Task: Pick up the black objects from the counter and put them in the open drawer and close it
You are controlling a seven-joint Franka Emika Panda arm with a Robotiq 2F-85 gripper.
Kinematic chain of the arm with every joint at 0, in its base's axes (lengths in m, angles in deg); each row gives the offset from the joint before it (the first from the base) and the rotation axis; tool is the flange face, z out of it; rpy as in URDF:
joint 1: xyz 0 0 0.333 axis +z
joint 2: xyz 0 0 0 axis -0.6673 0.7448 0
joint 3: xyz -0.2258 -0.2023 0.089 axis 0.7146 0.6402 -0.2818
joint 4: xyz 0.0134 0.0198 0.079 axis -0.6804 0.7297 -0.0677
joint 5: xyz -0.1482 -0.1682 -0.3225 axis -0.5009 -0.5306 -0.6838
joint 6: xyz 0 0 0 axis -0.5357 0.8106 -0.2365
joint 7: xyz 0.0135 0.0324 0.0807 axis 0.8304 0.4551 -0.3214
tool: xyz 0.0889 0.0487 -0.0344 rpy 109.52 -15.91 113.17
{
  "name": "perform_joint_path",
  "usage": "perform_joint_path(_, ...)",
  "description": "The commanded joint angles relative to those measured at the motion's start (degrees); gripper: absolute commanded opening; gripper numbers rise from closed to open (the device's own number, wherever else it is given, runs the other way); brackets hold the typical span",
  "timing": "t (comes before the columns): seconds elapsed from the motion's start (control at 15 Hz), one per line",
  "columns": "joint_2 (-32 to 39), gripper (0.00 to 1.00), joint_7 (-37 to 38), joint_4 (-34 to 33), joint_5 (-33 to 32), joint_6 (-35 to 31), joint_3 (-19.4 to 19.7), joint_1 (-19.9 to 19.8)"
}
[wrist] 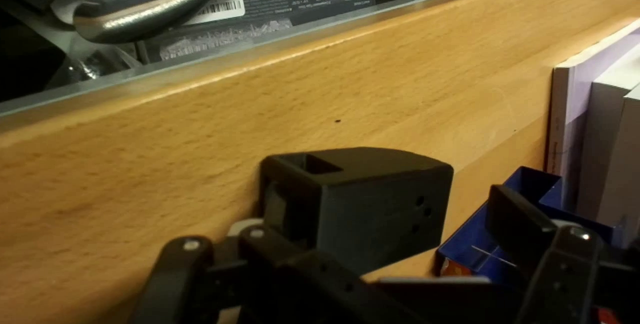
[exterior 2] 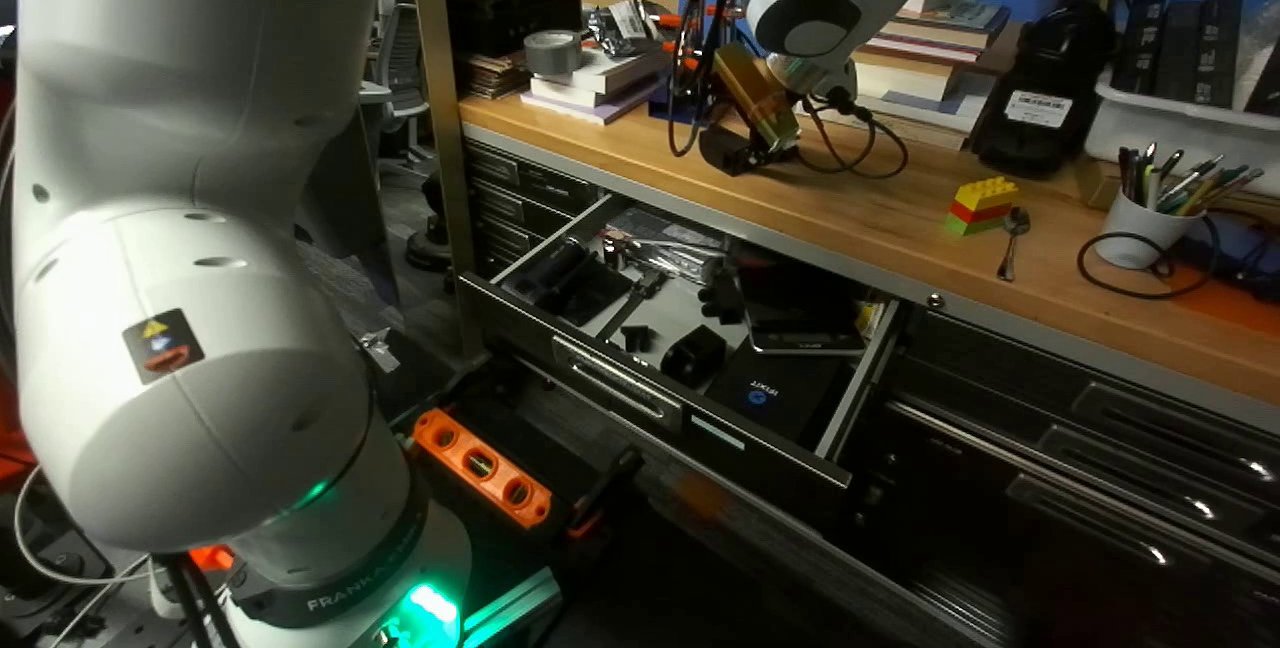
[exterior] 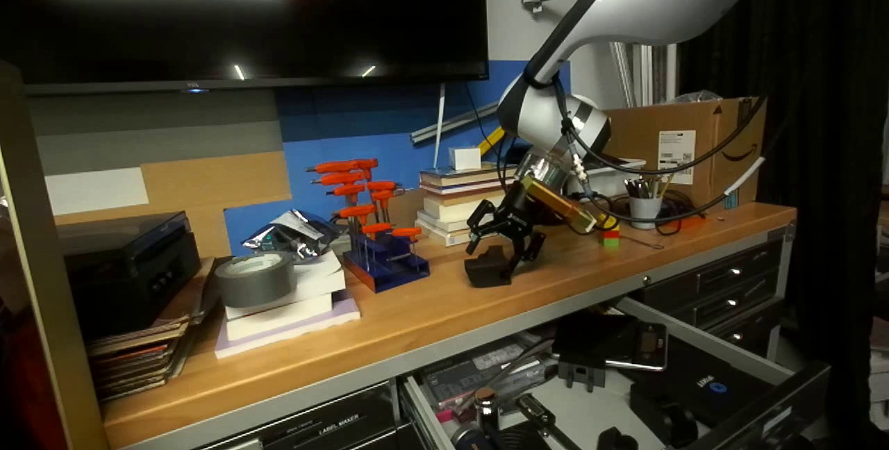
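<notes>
Grey tape [exterior: 256,287], one roll, sits on three books [exterior: 281,318] towards the left of your worktop [exterior: 417,312] in an exterior view. Next stands one blue rack [exterior: 389,268] of red-handled hex keys [exterior: 358,212], then one block [wrist: 370,199] resting on the worktop: matte black, chunky, with a rectangular slot in one face and three small holes in another. Your pincer [wrist: 389,209] is released, its two fingers [wrist: 517,224] spread; one is just beside the block, though you cannot tell whether they touch, and the other, well apart, hides part of the rack in the wrist view. Further right come one taller stack of books [exterior: 450,208], one tower of coloured bricks [exterior 2: 981,208], one spoon [exterior 2: 1014,225], one cup of pens [exterior 2: 1150,216], one cardboard box [exterior: 705,139]. Below, one drawer [exterior 2: 620,382] stands open, cluttered with tools [exterior: 535,408].
</notes>
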Motion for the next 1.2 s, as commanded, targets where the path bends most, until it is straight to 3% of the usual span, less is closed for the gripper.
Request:
perform_joint_path(0.0, 0.77, 1.00, -0.27, -1.85, 2.15, 1.71, -0.96, -0.46)
perform_joint_path(0.4, 1.27, 1.00, -0.06, -1.86, 2.40, 1.78, -0.97, 0.18)
perform_joint_path(0.47, 1.35, 0.82, -0.07, -1.82, 2.43, 1.72, -1.01, 0.24)
perform_joint_path(0.8, 1.82, 0.42, -0.04, -1.63, 2.50, 1.53, -1.21, 0.40)
perform_joint_path(1.0, 1.73, 0.21, 0.09, -2.15, 3.01, 1.91, -1.26, 0.48)
perform_joint_path(1.13, 1.00, 0.23, 0.16, -1.54, 2.87, 3.08, -1.03, 0.35)
